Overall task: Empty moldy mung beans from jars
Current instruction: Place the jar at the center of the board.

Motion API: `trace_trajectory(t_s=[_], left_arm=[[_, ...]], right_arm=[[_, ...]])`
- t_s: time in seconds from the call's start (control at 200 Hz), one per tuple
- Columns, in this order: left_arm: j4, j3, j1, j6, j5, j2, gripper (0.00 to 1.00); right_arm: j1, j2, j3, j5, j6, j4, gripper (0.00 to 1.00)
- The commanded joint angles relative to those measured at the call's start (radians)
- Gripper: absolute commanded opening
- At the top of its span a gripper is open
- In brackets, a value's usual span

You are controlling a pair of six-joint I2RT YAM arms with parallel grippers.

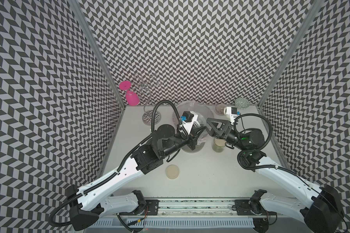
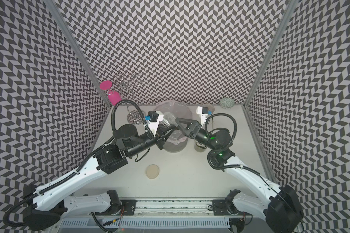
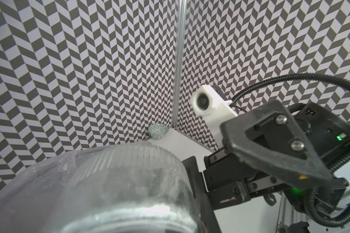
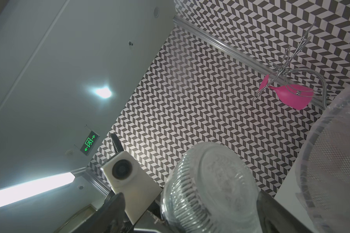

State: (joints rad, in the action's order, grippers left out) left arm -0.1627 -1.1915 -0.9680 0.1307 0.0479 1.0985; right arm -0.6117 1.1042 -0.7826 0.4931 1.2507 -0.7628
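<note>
Top views: risk of the right arm knocking the second jar (image 1: 218, 144), which is standing right of the mesh bin (image 2: 174, 148) with mung beans (image 1: 218, 149) inside. The lid (image 1: 172, 171) is lying nearer.

Left wrist: glass possibly slipping. The left gripper (image 1: 199, 131) is clamping the tipped ribbed jar (image 3: 129, 181).

Right wrist: grippers may be colliding. The right gripper (image 3: 214, 157) fingers (image 4: 113, 209) are standing wide apart, flanking the jar's base, gripping nothing.

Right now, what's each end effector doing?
Left end effector: closed, holding the glass jar.
Right end effector: open, straddling that jar without gripping it.
</note>
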Motion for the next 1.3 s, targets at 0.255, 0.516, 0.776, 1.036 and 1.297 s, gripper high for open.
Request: trace_trajectory(t_s=[0.255,0.516,0.776,1.036,1.297], left_arm=[[-0.318,0.048,0.314,0.145,0.016,-0.098,0.00],[-0.330,0.214,0.667,0.238,-0.254,-0.011,0.00],[-0.275,0.279,0.668,0.282,-0.332,0.212,0.00],[-0.246,0.302,0.667,0.267,-0.362,0.350,0.00],[-0.332,0.239,0.650,0.215,-0.309,0.488,0.00]], right_arm=[[0.050,-0.140,-0.135,-0.079,-0.324,0.400,0.99],[0.104,-0.184,-0.159,-0.080,-0.442,0.588,0.99],[0.130,-0.214,-0.170,-0.084,-0.558,0.736,0.99],[0.149,-0.218,-0.238,-0.061,-0.677,0.926,0.99],[0.167,-0.182,-0.299,-0.061,-0.778,1.122,0.99]])
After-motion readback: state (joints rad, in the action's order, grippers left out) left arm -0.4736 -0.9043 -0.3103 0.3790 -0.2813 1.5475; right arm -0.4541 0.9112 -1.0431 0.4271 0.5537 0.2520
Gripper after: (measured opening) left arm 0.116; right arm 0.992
